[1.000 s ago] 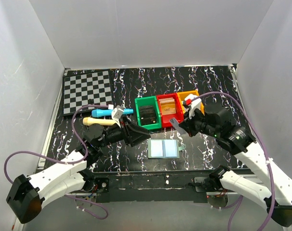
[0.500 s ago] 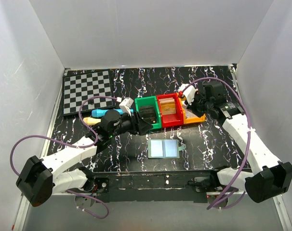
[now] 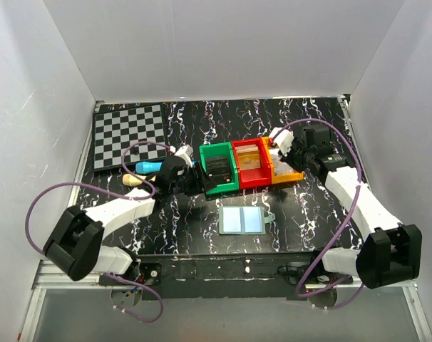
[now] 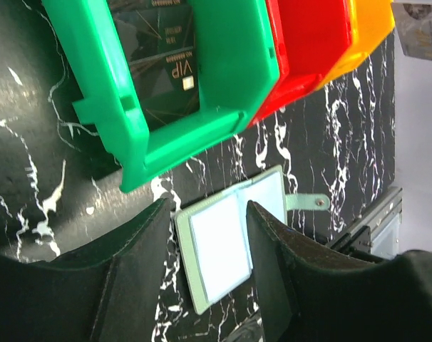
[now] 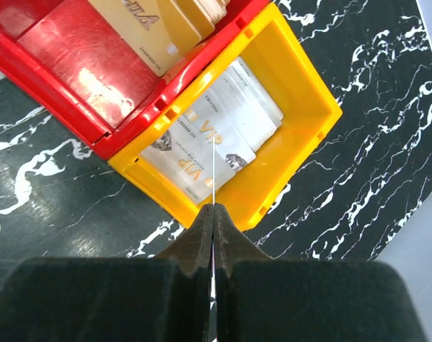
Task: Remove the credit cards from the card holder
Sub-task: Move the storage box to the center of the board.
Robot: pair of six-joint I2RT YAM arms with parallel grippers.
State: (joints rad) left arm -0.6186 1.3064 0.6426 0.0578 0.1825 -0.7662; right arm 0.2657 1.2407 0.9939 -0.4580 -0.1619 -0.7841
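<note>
Leaving the open card holder point(image 3: 242, 221) on the counter point(image 3: 301, 214), both arms have swung rearward. Left wrist: left hand point(image 4: 209, 214) half-spread, empty, beside the green bin point(image 4: 202, 78). Right wrist: right hand point(image 5: 213, 210) pinches a card point(image 5: 212, 164) edge-on over the orange bin point(image 5: 301, 114); a drop probably follows.

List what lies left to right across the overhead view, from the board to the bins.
checkerboard → green bin → red bin → orange bin. The card holder lies nearer, spanning the green and red bins, so it is left out.

Top cam overhead, wrist cams close, looking down, all three share red bin point(image 3: 253, 182)
</note>
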